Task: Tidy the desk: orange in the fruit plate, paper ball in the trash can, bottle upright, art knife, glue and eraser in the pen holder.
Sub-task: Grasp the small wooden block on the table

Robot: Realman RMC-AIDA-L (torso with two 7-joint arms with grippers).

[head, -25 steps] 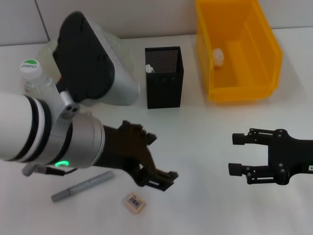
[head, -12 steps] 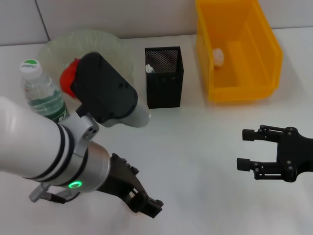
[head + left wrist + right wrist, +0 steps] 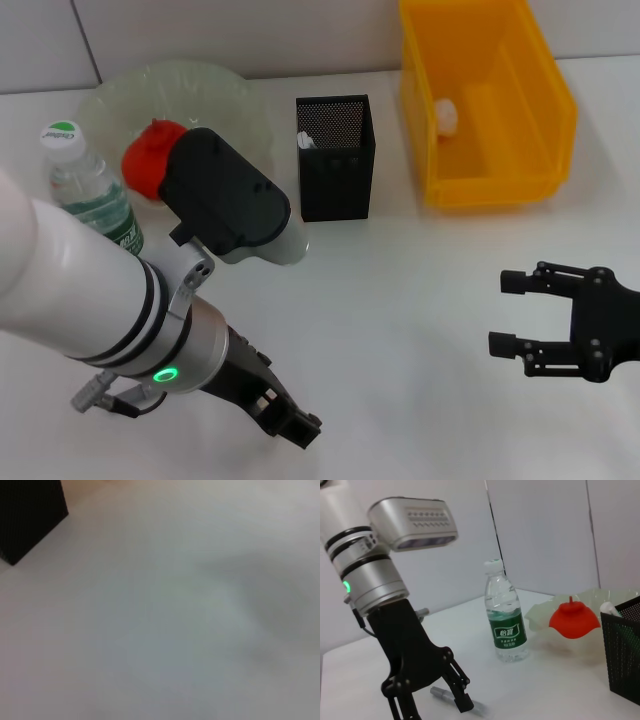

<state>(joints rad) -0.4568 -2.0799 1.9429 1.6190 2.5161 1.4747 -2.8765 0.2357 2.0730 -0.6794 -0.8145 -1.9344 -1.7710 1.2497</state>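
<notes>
A white tabletop [image 3: 400,290] backed by a pale panelled wall carries all items. At the rear left sits the fruit plate [image 3: 230,90], a translucent pale-green bowl with a wavy rim; the orange [image 3: 150,155] lies inside it, red-orange with a puckered, pointed top, and is also visible from the right wrist view [image 3: 574,620]. Just beside the plate, toward the robot's left, the bottle [image 3: 85,195] stands upright: clear plastic, green label, white cap with a green mark. At rear centre stands the pen holder [image 3: 336,160], a black mesh square cup, with a pale item showing at its inner left corner; what that item is cannot be determined. To its right, well apart, is the trash can [image 3: 490,105], a bright yellow rectangular bin holding the paper ball [image 3: 446,115], a small white crumpled wad against its inner left wall. The left end effector [image 3: 290,425] hangs low over the near-left part of the tabletop, fingers pointing down; in the right wrist view it [image 3: 432,702] appears released, fingers spread with nothing between them, over a grey pen-like cylinder [image 3: 455,700] lying flat on the surface. The eraser is not visible in any view. The right end effector [image 3: 512,315] rests at the near right, released, its 2 fingers apart and grasping nothing. The left wrist view shows only bare tabletop and 1 corner of the pen holder [image 3: 30,515].
</notes>
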